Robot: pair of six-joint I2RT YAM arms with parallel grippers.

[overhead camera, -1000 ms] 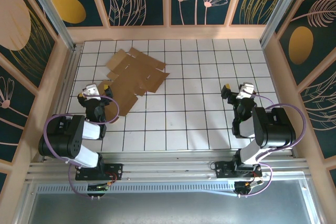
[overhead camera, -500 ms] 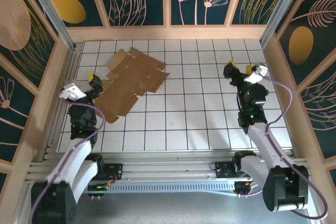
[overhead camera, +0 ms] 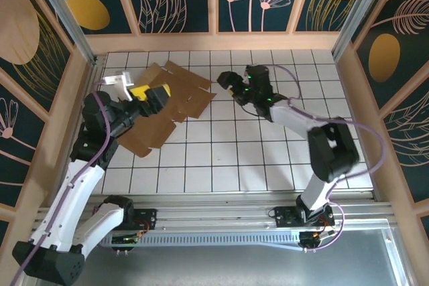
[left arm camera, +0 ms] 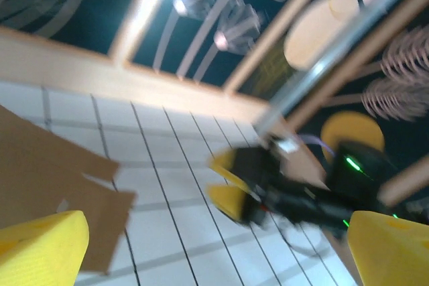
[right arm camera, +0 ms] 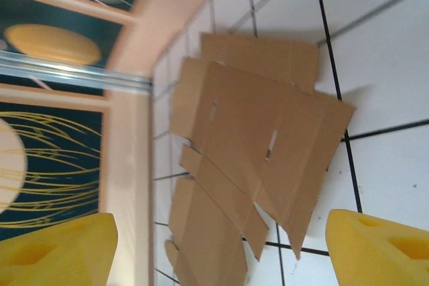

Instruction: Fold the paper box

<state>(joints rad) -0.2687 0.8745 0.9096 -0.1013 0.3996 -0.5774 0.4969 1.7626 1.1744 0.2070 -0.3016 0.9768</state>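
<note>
While the white tiled table (overhead camera: 268,159) spreads out before you, the paper box (overhead camera: 179,100) lies on its far-left part as a flat, unfolded sheet. Your left gripper (overhead camera: 153,95) is over the sheet's middle, fingers spread wide. Your right gripper (overhead camera: 226,84), likewise spread, is just beside the sheet's right edge.

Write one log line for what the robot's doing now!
paper box: flat, unfolded | left hand: open, over box | right hand: open, beside box edge
</note>
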